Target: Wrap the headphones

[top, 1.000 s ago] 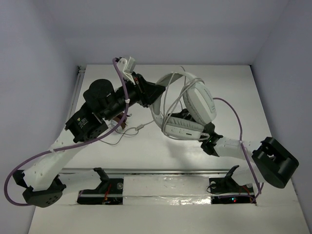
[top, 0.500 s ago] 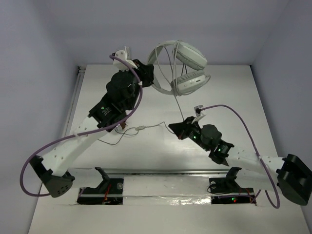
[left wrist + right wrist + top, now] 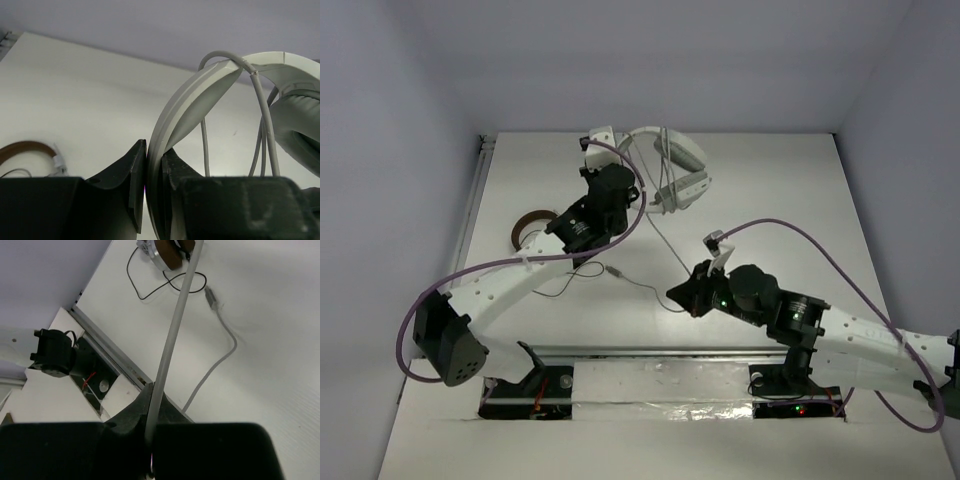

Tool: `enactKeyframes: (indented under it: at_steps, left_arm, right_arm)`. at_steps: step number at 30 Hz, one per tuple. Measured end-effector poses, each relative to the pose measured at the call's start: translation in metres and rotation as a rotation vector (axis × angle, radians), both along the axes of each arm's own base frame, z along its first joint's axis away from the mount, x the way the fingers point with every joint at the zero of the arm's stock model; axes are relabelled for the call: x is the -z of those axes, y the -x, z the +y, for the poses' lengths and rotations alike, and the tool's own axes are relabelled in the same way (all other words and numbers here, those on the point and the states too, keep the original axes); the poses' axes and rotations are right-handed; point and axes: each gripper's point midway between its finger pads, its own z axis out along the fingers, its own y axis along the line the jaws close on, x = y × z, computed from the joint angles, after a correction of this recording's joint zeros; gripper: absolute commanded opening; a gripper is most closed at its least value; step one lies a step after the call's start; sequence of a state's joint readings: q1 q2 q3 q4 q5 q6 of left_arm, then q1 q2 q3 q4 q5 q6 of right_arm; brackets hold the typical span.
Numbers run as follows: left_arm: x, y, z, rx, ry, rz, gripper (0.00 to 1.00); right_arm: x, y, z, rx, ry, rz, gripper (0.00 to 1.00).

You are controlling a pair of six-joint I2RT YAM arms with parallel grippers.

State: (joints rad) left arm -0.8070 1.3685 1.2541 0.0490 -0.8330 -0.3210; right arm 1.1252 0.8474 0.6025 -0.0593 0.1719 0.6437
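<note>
The white and light-grey headphones (image 3: 678, 168) hang at the back middle, above the table. My left gripper (image 3: 640, 178) is shut on their headband (image 3: 186, 107); one earcup (image 3: 300, 125) shows at the right of the left wrist view, with loops of grey cable (image 3: 263, 117) over the band. The cable (image 3: 666, 237) runs taut from the headphones down to my right gripper (image 3: 677, 298), which is shut on it (image 3: 175, 330). Past the jaws the cable lies slack on the table and ends in the plug (image 3: 614, 270), also in the right wrist view (image 3: 211, 298).
Smaller brown-banded headphones (image 3: 528, 226) lie at the left behind my left arm, with a thin black wire (image 3: 570, 285) trailing on the table; they also show in the left wrist view (image 3: 25, 147) and the right wrist view (image 3: 170, 252). A metal rail (image 3: 650, 352) runs along the near edge.
My left gripper carried the headphones down and further back. My right gripper moved nearer along the cable, which is now stretched taut.
</note>
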Motion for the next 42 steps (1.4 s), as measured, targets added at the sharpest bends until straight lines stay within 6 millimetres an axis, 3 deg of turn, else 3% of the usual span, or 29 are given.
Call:
enactKeyframes:
  at_steps: [6,10,14,25,29,33,37,42]
  left_arm:
    - [0.069,0.022,0.012,0.051,-0.078,0.159,0.0]
    - [0.085,0.031,0.006,0.107,-0.073,0.215,0.0]
    - [0.1,0.043,-0.002,0.16,-0.086,0.263,0.0]
    - [0.142,0.112,-0.024,0.364,-0.306,0.463,0.0]
    - [0.14,0.127,-0.025,0.447,-0.324,0.492,0.0]
    - [0.115,0.138,-0.021,0.523,-0.291,0.446,0.0]
    - [0.095,0.15,-0.021,0.613,-0.261,0.399,0.0]
    - [0.093,0.157,-0.028,0.683,-0.245,0.403,0.0]
  right_arm:
    - [-0.036,-0.001,-0.016,0.028,0.072,-0.014,0.0]
    - [-0.048,0.0,-0.025,0.027,0.139,-0.017,0.0]
    - [-0.056,-0.011,-0.032,0.061,0.247,-0.05,0.0]
    - [-0.057,-0.049,-0.053,0.194,0.536,-0.183,0.0]
    - [-0.048,-0.067,-0.06,0.275,0.648,-0.229,0.0]
    - [-0.047,-0.081,-0.067,0.352,0.702,-0.265,0.13]
    - [-0.054,-0.101,-0.08,0.442,0.674,-0.263,0.15]
    - [-0.057,-0.116,-0.088,0.455,0.557,-0.232,0.15]
